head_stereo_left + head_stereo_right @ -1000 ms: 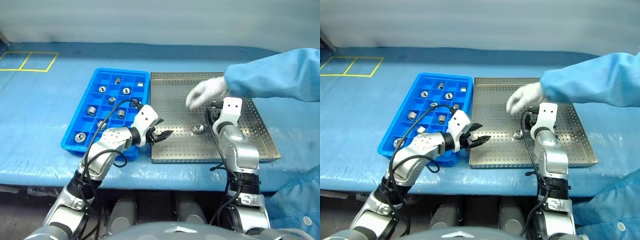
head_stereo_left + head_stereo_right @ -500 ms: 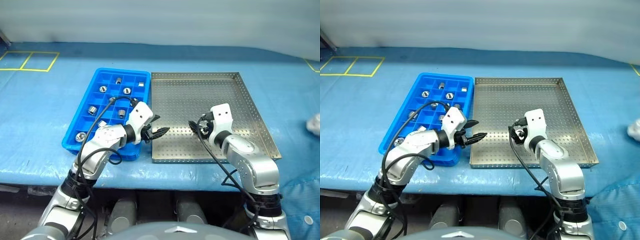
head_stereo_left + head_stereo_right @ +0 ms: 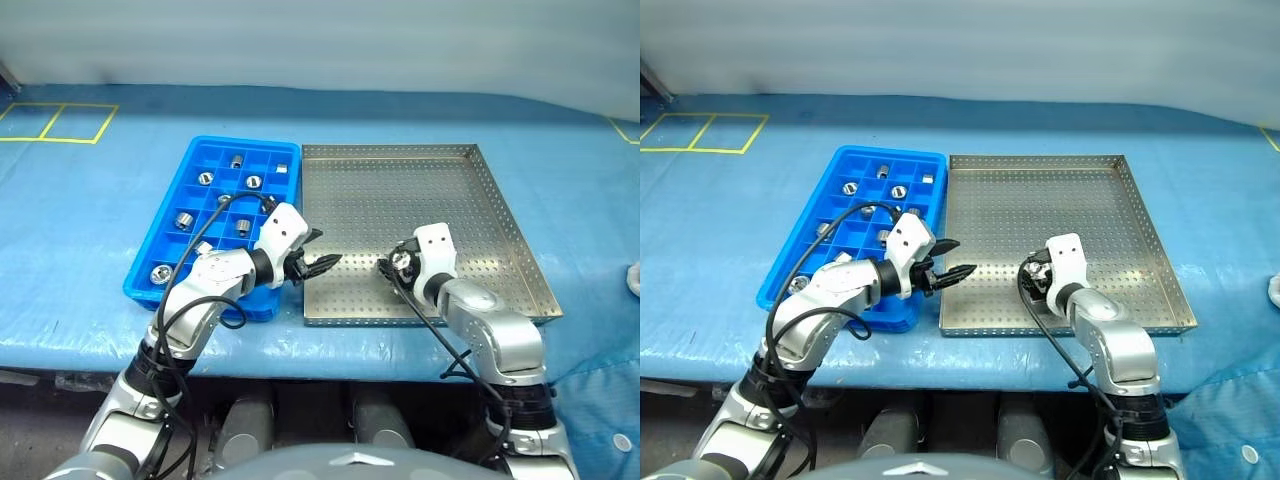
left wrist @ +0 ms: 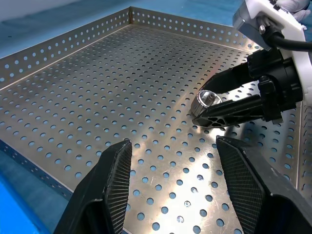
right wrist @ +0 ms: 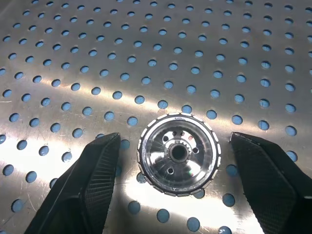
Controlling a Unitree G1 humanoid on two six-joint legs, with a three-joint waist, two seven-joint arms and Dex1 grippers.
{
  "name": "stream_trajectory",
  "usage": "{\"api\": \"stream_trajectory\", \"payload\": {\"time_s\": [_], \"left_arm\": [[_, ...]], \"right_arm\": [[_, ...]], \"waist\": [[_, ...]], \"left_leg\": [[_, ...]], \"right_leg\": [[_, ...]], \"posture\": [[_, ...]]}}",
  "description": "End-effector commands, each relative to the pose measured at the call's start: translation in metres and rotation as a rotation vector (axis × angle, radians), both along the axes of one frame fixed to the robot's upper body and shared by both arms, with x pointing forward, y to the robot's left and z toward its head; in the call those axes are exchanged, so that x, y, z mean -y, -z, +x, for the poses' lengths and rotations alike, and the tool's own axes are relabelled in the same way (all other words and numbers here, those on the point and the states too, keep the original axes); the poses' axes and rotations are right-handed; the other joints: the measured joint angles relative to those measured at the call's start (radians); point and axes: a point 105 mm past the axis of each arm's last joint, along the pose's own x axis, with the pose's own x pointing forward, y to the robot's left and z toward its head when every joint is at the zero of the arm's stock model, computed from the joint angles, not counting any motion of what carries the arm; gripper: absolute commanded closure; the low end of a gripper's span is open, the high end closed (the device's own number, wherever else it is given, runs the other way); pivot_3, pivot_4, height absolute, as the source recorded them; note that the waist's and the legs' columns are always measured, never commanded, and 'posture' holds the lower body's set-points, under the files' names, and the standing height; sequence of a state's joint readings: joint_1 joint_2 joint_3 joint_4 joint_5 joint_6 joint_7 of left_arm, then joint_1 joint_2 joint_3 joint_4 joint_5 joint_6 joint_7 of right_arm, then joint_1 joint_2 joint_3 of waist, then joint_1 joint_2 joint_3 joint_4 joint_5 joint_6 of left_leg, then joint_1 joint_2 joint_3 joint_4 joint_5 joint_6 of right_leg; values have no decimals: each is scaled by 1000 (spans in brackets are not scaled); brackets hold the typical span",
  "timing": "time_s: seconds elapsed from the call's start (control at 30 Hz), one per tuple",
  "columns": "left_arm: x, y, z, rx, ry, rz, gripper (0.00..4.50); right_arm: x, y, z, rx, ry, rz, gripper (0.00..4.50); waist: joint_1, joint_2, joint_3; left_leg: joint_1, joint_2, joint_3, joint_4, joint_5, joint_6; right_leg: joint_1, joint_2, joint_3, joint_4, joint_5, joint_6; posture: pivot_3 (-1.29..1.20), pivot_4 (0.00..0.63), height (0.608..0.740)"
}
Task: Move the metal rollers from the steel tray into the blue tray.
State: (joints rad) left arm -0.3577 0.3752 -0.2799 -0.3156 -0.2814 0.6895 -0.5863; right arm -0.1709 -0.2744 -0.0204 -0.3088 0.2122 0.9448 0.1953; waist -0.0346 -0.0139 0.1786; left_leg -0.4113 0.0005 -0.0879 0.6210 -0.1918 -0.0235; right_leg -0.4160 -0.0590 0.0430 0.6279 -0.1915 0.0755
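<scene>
A: Left to right. Blue tray [image 3: 215,215] sits on the counter [image 3: 80,250], touching the steel tray's left rim. Several rollers already in its compartments.

B: Left gripper [image 3: 318,262]?

A: Hovers over the steel tray's [image 3: 500,215] near-left corner, just past the blue tray's edge. Fingers parted, nothing between them.

B: And the piece still to move?

A: One roller [image 5: 178,152] lies on the perforated floor toward the near edge, slightly left of centre, flat face toward the wrist camera. Right gripper [image 3: 1032,279] straddles it. Fingers [image 5: 83,187] wide, one either side, clear of the roller on both flanks. Not gripped yet.

B: Risks?

A: Judgement only. The roller looks round and polished; if one finger arrives first it may skid or roll off across the floor. In the left wrist view the fingers seem to come in low and slanted, so a tip might catch a hole or scrape the metal. A shallow pinch on the rim could let it drop during the carry to the blue tray. Left gripper hangs near that path, so a bump is possible.
</scene>
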Motion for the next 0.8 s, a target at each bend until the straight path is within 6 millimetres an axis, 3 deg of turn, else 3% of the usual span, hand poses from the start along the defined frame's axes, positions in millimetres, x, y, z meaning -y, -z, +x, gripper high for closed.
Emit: {"api": "stream_trajectory", "payload": {"time_s": [0.03,0.17,0.33,0.5,0.6,0.8], "left_arm": [[-5,-7,0,34,-24,-12,1514],[-10,-7,0,29,-43,-12,1514],[-23,-13,2,52,-95,-10,1514],[-58,-27,3,93,-241,-19,1514],[-91,-30,-4,112,-356,24,1514],[-131,-29,-16,109,-511,84,1514]], "right_arm": [[0,-12,5,60,14,3,1594],[-4,-21,6,94,-12,-16,2804],[-21,-41,10,163,-86,26,2804],[-74,-72,13,259,-306,80,2804],[-125,-80,7,272,-508,124,2804],[-170,-83,2,283,-679,125,2804]], "waist": [[2,0,0],[4,0,0],[8,0,0],[8,0,0],[8,0,0],[48,0,0]], "left_leg": [[0,0,0,0,0,0],[0,0,0,0,0,0],[0,0,0,0,0,0],[0,1,0,-1,0,0],[1,2,-1,-2,0,0],[0,2,-3,-5,0,0]], "right_leg": [[0,0,0,0,0,0],[0,0,0,0,0,0],[0,0,0,0,0,0],[-1,1,-1,0,0,0],[-1,2,-1,0,0,-1],[-1,2,-3,-1,-1,-3]], "posture": [[53,150,740],[63,150,740],[98,150,740],[130,150,740],[163,150,740],[231,150,740]]}}
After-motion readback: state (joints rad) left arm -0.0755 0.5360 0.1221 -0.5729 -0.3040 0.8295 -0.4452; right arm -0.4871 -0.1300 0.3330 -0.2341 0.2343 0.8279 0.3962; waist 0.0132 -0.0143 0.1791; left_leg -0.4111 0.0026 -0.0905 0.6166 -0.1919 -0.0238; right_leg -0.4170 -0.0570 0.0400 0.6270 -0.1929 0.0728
